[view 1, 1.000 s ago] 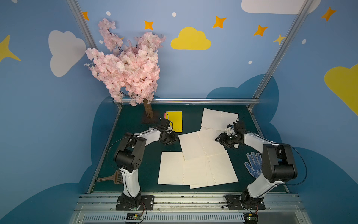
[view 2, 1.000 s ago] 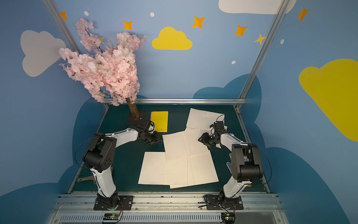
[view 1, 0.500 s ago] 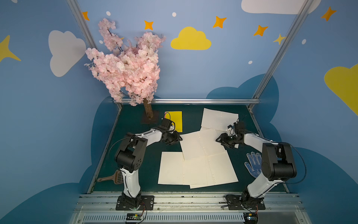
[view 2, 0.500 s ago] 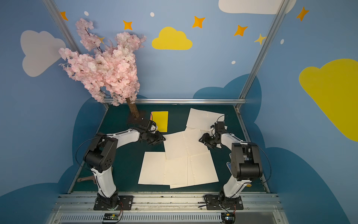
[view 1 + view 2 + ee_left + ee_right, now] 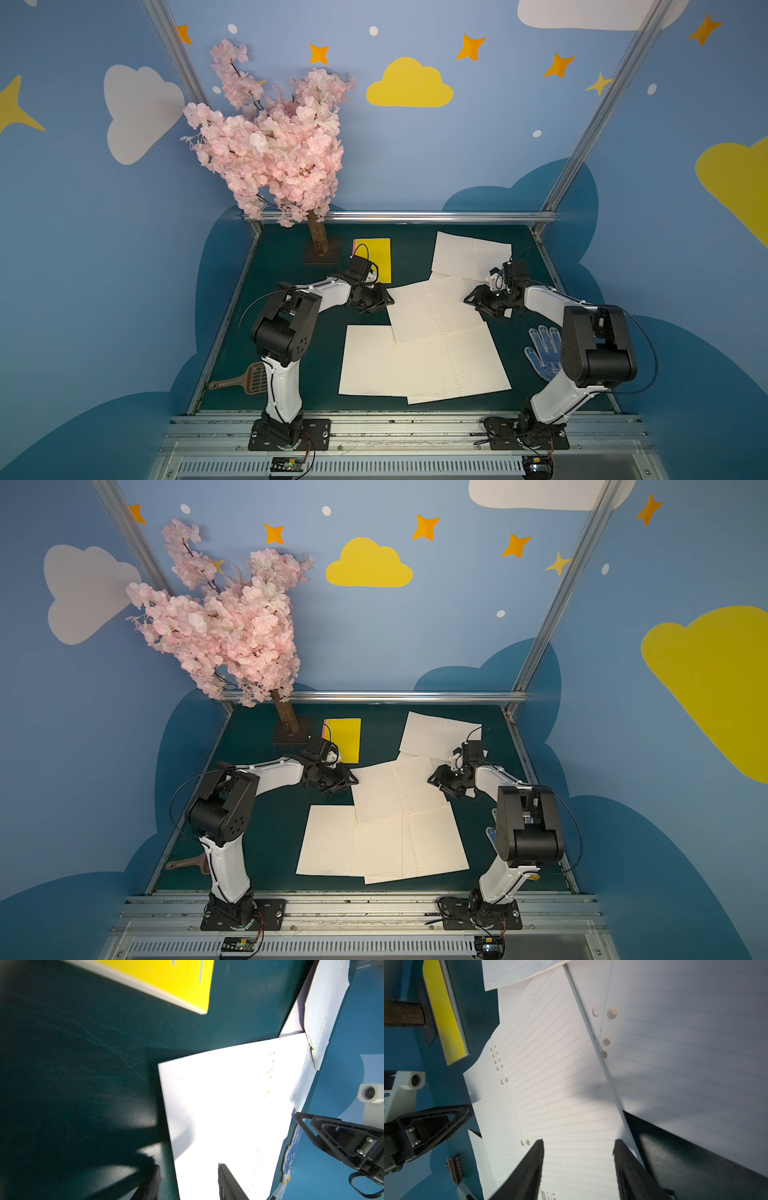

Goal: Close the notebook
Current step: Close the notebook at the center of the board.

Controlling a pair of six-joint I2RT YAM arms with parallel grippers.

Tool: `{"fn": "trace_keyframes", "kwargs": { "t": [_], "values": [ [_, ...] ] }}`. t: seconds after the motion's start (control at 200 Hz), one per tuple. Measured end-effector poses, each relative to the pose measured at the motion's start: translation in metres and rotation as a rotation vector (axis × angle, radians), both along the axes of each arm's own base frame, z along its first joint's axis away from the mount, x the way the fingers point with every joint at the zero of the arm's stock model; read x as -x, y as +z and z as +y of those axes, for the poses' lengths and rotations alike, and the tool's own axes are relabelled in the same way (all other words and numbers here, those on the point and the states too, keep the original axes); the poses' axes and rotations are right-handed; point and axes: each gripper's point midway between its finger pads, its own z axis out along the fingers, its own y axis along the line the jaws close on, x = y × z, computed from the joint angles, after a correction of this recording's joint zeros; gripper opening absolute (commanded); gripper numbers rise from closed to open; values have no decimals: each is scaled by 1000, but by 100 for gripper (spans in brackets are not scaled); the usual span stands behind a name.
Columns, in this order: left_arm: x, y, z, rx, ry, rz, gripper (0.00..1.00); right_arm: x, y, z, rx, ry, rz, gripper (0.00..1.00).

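**Both grippers flank the open notebook**

The open lined notebook [image 5: 432, 309] lies flat on the green table [image 5: 415, 257], directly between the two grippers. The left gripper [image 5: 384, 297] sits at the page edge nearest it, jaws parted, with one finger over paper and one over the table, gripping nothing. The right gripper [image 5: 578, 1142] hovers over the opposite page, jaws likewise apart and empty. Just beyond the left gripper lies a closed yellow notebook [image 5: 446, 1022]. Of its cover lettering, only "SIGN" reads clearly.
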Motion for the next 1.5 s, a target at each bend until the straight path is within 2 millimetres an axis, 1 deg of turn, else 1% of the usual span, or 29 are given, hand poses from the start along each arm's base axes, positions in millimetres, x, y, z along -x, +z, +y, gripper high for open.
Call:
{"fn": "trace_keyframes", "kwargs": {
  "t": [0.215, 0.531, 0.731, 0.891, 1.111, 1.392, 1.502],
  "values": [
    [1, 1, -4, 9, -7, 0, 46, 0, 0, -1, -1, -2, 0, 56],
    [5, -2, -12, 28, -18, 12, 41, -1, 1, 0, -8, -1, -3, 56],
    [7, -4, -14, 45, -16, 17, 33, 1, -1, 0, -11, 0, 2, 55],
    [9, -5, -14, 51, -14, 24, 18, 2, -1, 0, -14, 1, 4, 55],
    [9, -5, -14, 51, -18, 21, 12, 2, -2, 1, -15, 1, 5, 55],
    [17, -8, -10, 15, -57, 32, 9, 4, -3, -1, -16, -2, 10, 54],
    [20, -5, -7, -3, -80, 27, 8, 4, -3, -1, -16, -2, 9, 54]
  ]
}}
